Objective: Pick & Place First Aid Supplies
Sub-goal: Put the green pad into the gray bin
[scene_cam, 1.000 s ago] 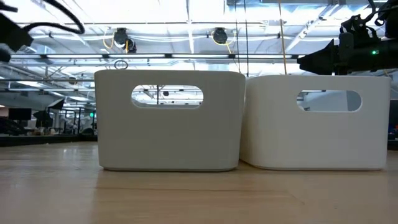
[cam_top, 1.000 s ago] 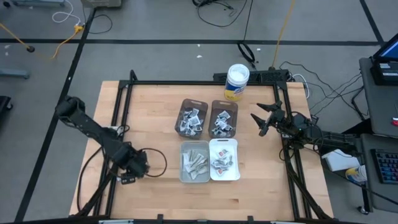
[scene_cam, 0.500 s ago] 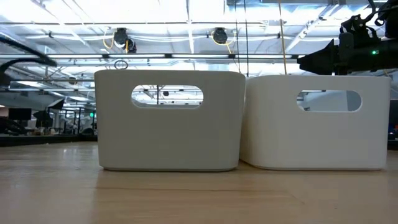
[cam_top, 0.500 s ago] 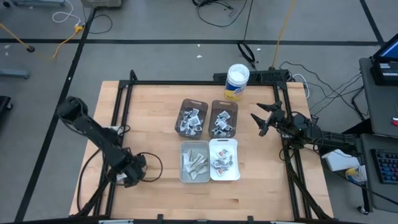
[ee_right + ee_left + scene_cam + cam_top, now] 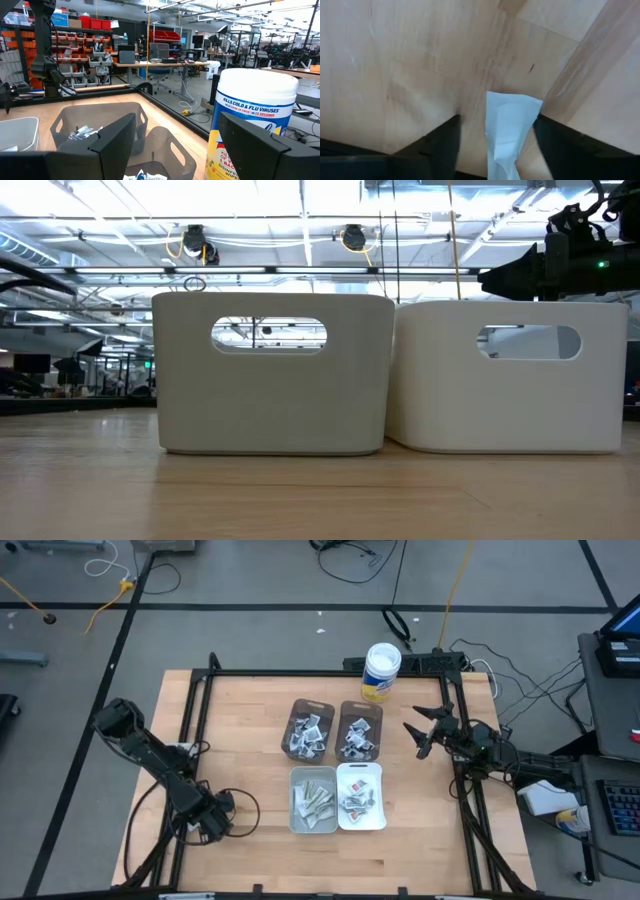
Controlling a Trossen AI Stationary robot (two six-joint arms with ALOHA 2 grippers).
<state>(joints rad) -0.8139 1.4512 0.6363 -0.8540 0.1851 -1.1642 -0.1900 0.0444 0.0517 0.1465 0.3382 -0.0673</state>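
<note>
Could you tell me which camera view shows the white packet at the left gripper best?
The left wrist view: the white packet lies on the wooden table between the left gripper's dark fingers. In the high view that gripper hides most of it. The low and right wrist views do not show it.

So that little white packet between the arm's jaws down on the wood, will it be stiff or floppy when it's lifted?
Probably floppy: the white packet looks thin and flat, with a creased, bent edge. Likely very light too, since it lies flush on the table. Being so flat against the wood, it may be awkward to get under, so the left gripper, jaws either side of it, might slide it rather than lift it cleanly.
</note>
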